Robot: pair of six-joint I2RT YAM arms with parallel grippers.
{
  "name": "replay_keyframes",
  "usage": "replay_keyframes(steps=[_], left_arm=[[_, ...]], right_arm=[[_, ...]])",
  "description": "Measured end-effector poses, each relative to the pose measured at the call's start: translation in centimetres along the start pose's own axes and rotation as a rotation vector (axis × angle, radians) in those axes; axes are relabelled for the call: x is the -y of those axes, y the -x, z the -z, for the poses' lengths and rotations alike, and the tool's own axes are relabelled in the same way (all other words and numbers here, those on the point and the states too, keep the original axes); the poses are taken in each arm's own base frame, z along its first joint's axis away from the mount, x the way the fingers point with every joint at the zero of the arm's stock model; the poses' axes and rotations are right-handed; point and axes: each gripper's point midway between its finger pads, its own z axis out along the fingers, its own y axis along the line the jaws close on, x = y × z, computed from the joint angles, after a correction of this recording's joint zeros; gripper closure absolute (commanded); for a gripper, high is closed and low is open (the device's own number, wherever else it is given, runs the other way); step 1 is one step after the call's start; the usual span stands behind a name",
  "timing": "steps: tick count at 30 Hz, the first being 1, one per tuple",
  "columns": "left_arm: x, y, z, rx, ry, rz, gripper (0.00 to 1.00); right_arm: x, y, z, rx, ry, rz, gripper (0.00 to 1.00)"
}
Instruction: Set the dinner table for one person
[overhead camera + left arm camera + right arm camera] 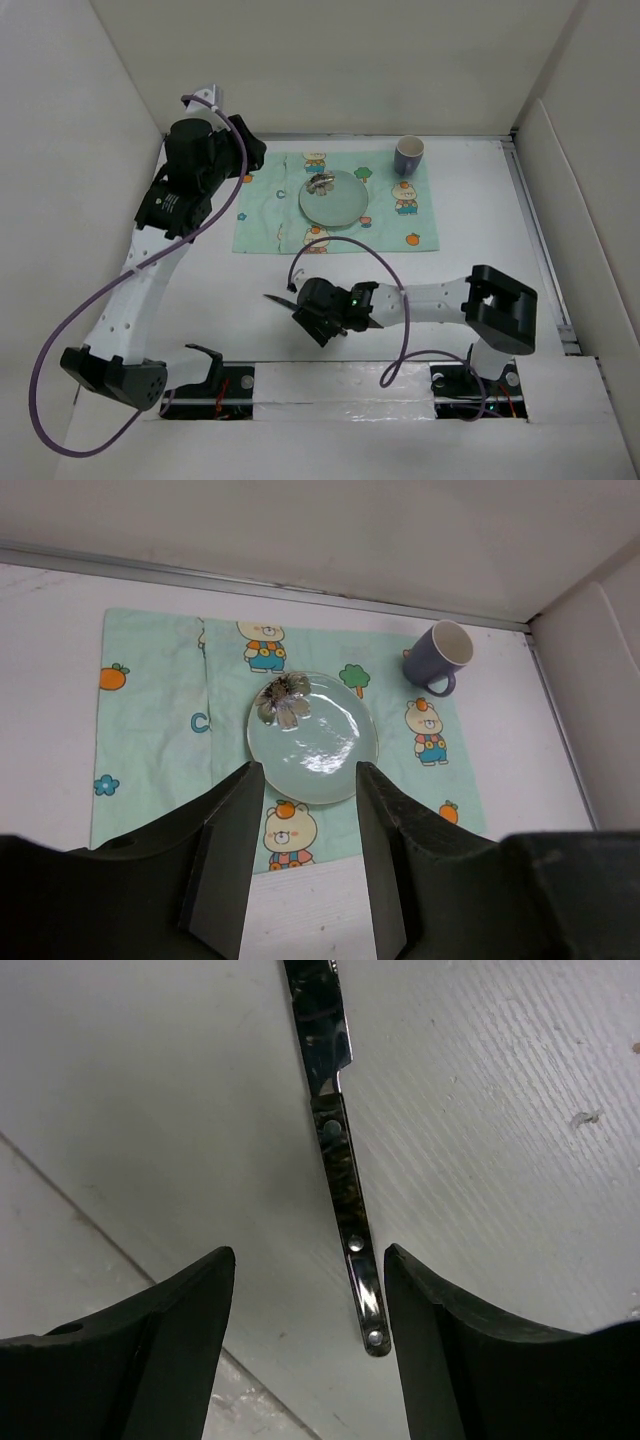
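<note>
Dinner table (480,220), white and matte, lies under both arms and carries everything in view. The left gripper (305,860) hangs above it with its jaws part open and nothing between them. Ahead of and below that gripper lies a mint-green placemat (150,730) printed with cartoon bears and oranges. A pale green plate (330,760) sits on the mat, straight ahead of the gap between the jaws. A small crumpled silvery-brown thing (283,698) rests on the plate's far left part. A purple mug (440,655) stands upright further ahead and to the right, at the mat's far right corner. The right gripper (310,1260) is low over bare table near the arm bases, well apart from the mat, with its jaws also part open and gripping nothing. A knife (340,1160) lies flat on the table between them. Its handle end is nearer the right-hand jaw, and its blade runs out ahead of the gripper. Whether that jaw touches the handle cannot be told.
</note>
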Motion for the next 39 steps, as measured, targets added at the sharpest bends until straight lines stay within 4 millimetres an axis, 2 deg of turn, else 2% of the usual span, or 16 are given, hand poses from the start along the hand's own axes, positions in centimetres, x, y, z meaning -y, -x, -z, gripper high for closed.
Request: replay_keyframes(steps=[4, 6, 9, 10, 13, 17, 19, 20, 22, 24, 27, 29, 31, 33, 35, 39], left_arm=[[0.3, 0.5, 1.2, 0.022, -0.015, 0.006, 0.61], [0.3, 0.7, 1.5, 0.031, -0.019, 0.008, 0.61], [0.3, 0.5, 1.7, 0.03, -0.02, 0.009, 0.61], [0.3, 0.5, 1.7, 0.03, -0.02, 0.009, 0.61], [0.2, 0.6, 1.6, 0.033, -0.013, 0.008, 0.61], [0.0, 0.6, 1.6, 0.037, -0.005, 0.004, 0.61], [-0.1, 0.7, 1.6, 0.038, -0.002, 0.001, 0.61], [-0.1, 0.6, 1.6, 0.038, -0.002, 0.0, 0.61], [-0.1, 0.6, 1.5, 0.035, -0.002, -0.002, 0.6], [0.0, 0.4, 1.3, 0.029, -0.007, -0.002, 0.59], [0.2, -0.1, 0.9, 0.009, -0.02, -0.003, 0.59], [0.3, -0.5, 0.6, -0.006, -0.029, -0.004, 0.58], [0.3, -1.1, 0.4, -0.018, -0.036, -0.003, 0.58], [0.2, -1.7, 0.2, -0.035, -0.041, -0.004, 0.58], [0.0, -2.4, 0.0, -0.051, -0.042, -0.004, 0.58], [-0.2, -3.2, -0.3, -0.067, -0.043, -0.004, 0.58]], right_arm=[[0.8, -0.8, -1.3, -0.032, -0.047, 0.022, 0.37], [1.0, -0.5, -1.7, -0.031, -0.063, 0.03, 0.38], [0.6, 0.4, -2.2, -0.012, -0.067, 0.038, 0.65], [0.4, 0.7, -2.3, -0.004, -0.069, 0.041, 0.82], [0.3, 0.9, -2.4, 0.007, -0.078, 0.048, 1.0], [0.6, 0.9, -2.0, 0.006, -0.096, 0.049, 1.0], [1.2, 1.3, -1.0, 0.009, -0.107, 0.041, 1.0], [1.7, 2.0, -0.1, 0.023, -0.11, 0.028, 1.0], [3.4, 4.6, 2.0, 0.088, -0.113, -0.034, 1.0], [6.6, 8.4, 4.6, 0.192, -0.129, -0.129, 1.0], [15.0, 13.9, 9.1, 0.381, -0.22, -0.298, 1.0], [20.6, 15.2, 10.9, 0.444, -0.299, -0.385, 1.0], [25.8, 15.3, 11.4, 0.456, -0.367, -0.457, 1.0], [30.0, 14.4, 10.1, 0.418, -0.411, -0.512, 1.0], [32.8, 13.2, 7.8, 0.356, -0.43, -0.544, 1.0], [35.4, 10.5, 2.7, 0.21, -0.418, -0.579, 1.0]])
